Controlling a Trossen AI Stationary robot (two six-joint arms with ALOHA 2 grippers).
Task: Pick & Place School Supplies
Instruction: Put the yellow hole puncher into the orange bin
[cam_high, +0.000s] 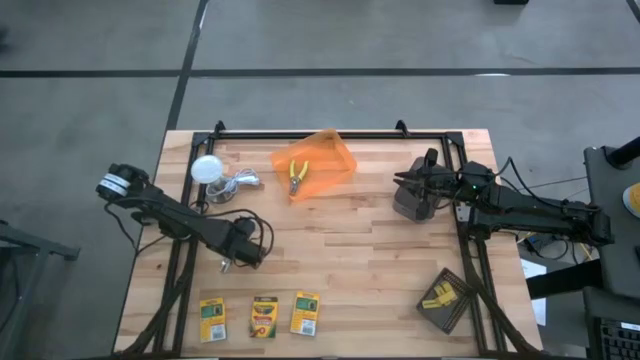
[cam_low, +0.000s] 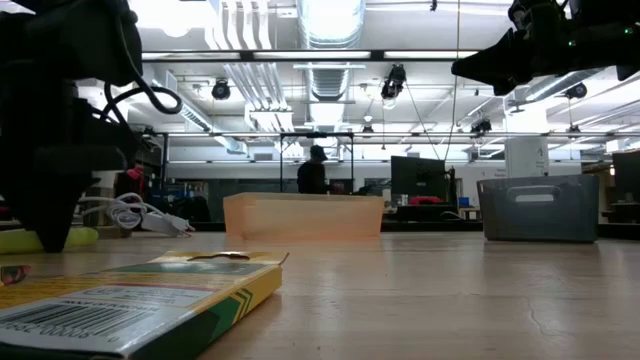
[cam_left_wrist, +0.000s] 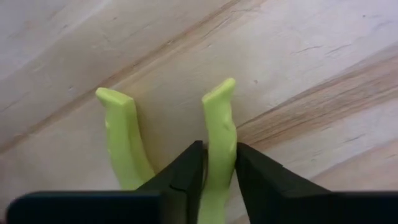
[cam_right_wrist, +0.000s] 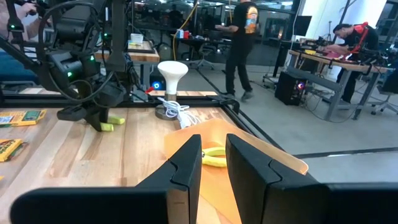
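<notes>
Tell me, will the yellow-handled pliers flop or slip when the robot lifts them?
The yellow-handled pliers may flop at the hinge, though both handles look solid. The left gripper pinches only one handle, so the other handle might swing on its hinge and the tool could twist. The smooth, curved handle may slide a little between the thin dark fingers. The right gripper waits, pointing toward the orange bin.

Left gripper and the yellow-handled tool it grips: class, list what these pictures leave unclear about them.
- Tool's head: in the left wrist view the left gripper grips one handle of the tool; the picture's edge cuts off the rest.
- High view: the arm covers the tool.
- Low view: the crayon box blocks the table beyond.
</notes>
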